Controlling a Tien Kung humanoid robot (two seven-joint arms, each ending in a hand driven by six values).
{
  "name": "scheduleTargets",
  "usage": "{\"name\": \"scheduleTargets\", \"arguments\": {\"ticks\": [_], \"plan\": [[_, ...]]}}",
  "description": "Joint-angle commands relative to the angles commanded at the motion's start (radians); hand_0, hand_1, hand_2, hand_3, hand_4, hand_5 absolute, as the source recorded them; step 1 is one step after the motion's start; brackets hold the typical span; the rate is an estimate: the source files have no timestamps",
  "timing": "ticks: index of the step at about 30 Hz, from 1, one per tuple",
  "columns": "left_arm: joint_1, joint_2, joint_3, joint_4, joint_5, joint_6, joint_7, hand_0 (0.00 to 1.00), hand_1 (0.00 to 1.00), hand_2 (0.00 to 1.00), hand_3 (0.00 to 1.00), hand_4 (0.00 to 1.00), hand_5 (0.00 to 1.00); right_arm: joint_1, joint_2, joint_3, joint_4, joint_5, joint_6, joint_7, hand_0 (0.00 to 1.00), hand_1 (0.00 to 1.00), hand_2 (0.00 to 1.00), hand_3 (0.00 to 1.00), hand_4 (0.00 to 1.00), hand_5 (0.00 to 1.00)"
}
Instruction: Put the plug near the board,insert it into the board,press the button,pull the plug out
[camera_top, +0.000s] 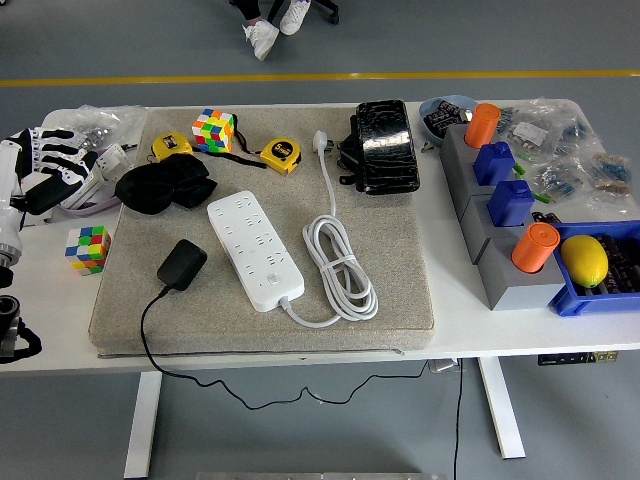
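No legible writing on power strip (255, 250) or plug (182, 264).

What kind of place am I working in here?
Probably a robotics lab or test workshop: a white table on a grey floor with a yellow line, a white power strip, and blue parts bins beside bagged small components.

Plug (181, 264) left of board (254, 249), both on mat (400, 250).
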Motion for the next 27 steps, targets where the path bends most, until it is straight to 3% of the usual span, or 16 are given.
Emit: {"name": "scheduleTargets", "arguments": {"ticks": [27], "plan": [[-0.001,-0.005,-0.005,-0.012,0.000,-0.001,0.003,0.350,0.443,0.514,0.587,0.837,0.311,-0.011,0.008,0.019,-0.002,0.001,-0.001,0.001,0.557,0.645,0.609,0.526,0.894,0.440]]}}
